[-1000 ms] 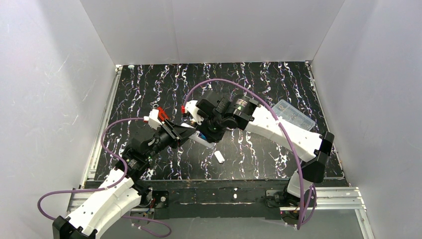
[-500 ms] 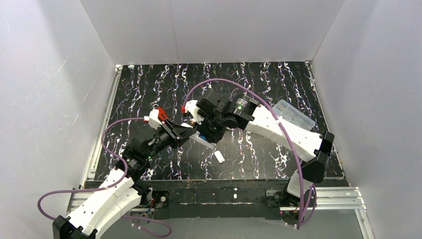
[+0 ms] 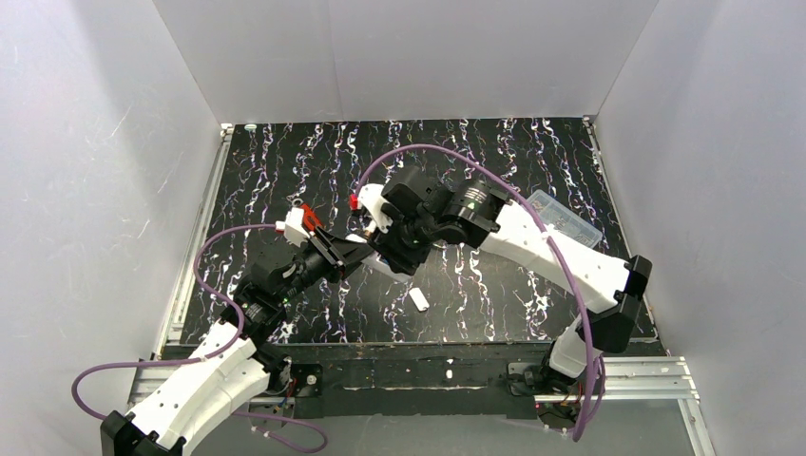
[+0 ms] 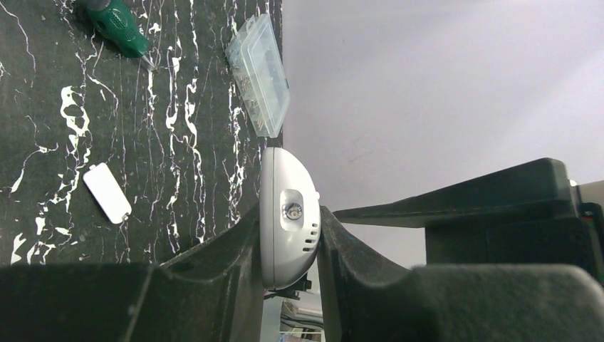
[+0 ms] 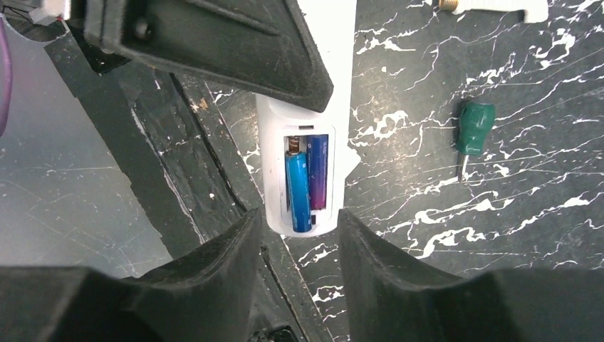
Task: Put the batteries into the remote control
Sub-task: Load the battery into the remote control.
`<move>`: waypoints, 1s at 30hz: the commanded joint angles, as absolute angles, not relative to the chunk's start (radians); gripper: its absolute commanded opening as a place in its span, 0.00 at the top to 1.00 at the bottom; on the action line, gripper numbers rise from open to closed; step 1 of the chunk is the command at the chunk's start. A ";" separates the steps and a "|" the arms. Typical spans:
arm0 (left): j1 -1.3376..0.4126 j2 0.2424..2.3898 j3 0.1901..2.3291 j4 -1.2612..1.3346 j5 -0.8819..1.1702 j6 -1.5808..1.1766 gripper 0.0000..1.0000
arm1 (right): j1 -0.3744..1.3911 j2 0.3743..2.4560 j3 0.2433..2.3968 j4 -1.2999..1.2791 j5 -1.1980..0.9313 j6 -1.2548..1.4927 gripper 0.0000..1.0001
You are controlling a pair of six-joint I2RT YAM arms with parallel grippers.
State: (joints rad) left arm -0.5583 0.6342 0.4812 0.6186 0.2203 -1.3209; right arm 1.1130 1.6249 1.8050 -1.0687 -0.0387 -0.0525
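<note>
We see the left gripper (image 4: 288,217) pinched tight on the remote control (image 4: 283,174), with one black finger (image 4: 221,263) against each broad side. The right gripper (image 5: 303,235) stands parted, its fingers (image 5: 228,263) flanking the remote's near end. We cannot tell whether they touch it.

The remote is held above the table (image 3: 285,161), near its middle. In the right wrist view its long axis runs up the picture, from the right fingers to the left gripper's dark finger. Only that view shows the open recess facing the camera. The batteries (image 5: 299,192) lie in it side by side along the long axis, one blue and one purple.

The left wrist view shows the remote foreshortened, rounded end toward the wrist, and no recess. From above, the two grippers hide part of it.

Farther out on the table lie a small white plate (image 4: 107,192), a green-handled screwdriver (image 5: 474,132), a clear box (image 4: 260,75) and a white pipe fitting (image 5: 498,7).
</note>
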 commanded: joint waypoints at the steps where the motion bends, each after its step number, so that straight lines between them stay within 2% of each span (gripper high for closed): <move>1: -0.557 0.625 0.479 0.692 0.236 -1.328 1.00 | 1.114 1.567 1.844 -1.015 -0.066 -0.047 0.47; 6: -0.557 0.626 0.477 0.695 0.239 -1.332 1.00 | 1.114 1.529 1.831 -0.970 -0.073 -0.041 0.46; 9: -0.557 0.634 0.474 0.720 0.248 -1.348 1.00 | 1.114 1.448 1.744 -0.864 -0.024 -0.041 0.47; 11: -0.557 0.623 0.483 0.718 0.255 -1.349 1.00 | 1.077 1.252 1.524 -0.688 -0.029 -0.040 0.77; 12: -0.556 0.620 0.487 0.712 0.255 -1.346 1.00 | 1.060 1.228 1.491 -0.702 -0.047 -0.031 0.81; 15: -0.557 0.629 0.496 0.724 0.262 -1.350 1.00 | 1.049 1.219 1.444 -0.795 -0.110 -0.008 0.83; 19: -0.557 0.637 0.511 0.737 0.277 -1.353 1.00 | 1.046 1.239 1.420 -0.757 -0.170 0.022 0.99; 30: -0.557 0.643 0.528 0.759 0.294 -1.353 1.00 | 1.041 1.287 1.438 -0.759 -0.196 0.017 0.99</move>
State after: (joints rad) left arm -0.5583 0.6510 0.4736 0.6762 0.2668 -1.3472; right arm 1.0462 1.2732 1.4113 -0.7921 -0.1680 0.0154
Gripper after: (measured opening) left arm 0.259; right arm 0.022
